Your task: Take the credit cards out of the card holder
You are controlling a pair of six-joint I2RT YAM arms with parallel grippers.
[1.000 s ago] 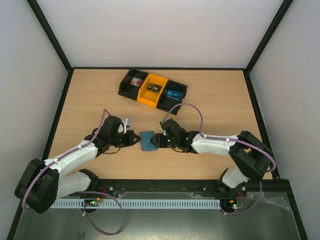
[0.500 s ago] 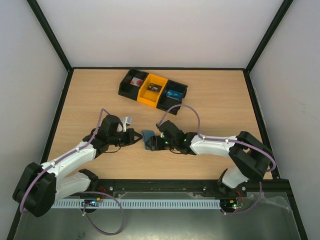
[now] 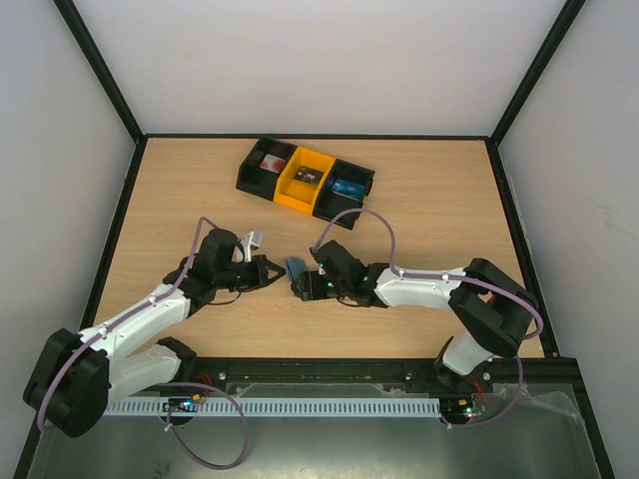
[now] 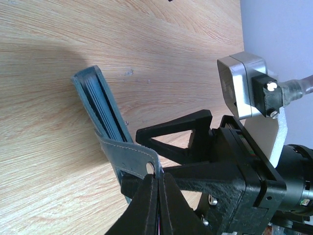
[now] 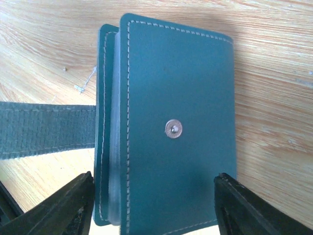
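Logging card holder (image 5: 176, 122): slate-blue, folded, standing on edge near table (image 3: 180, 190) ctr, snap stud (image 5: 173, 129) facing R wrist cam, card edges showing betw. flaps. We are seeing L gripper (image 4: 157, 183) sitting at holder's 9 o'clock, claw pinching tight on side tab (image 4: 132, 156), tab stretching out from holder. R gripper (image 5: 154, 191) is sitting at 3 o'clock, claw standing wide w/ one finger either side of holder; whether it is pressing, we cannot tell. Black-and-yellow tray (image 3: 247, 178) is lying at 12 o'clock, well apart.
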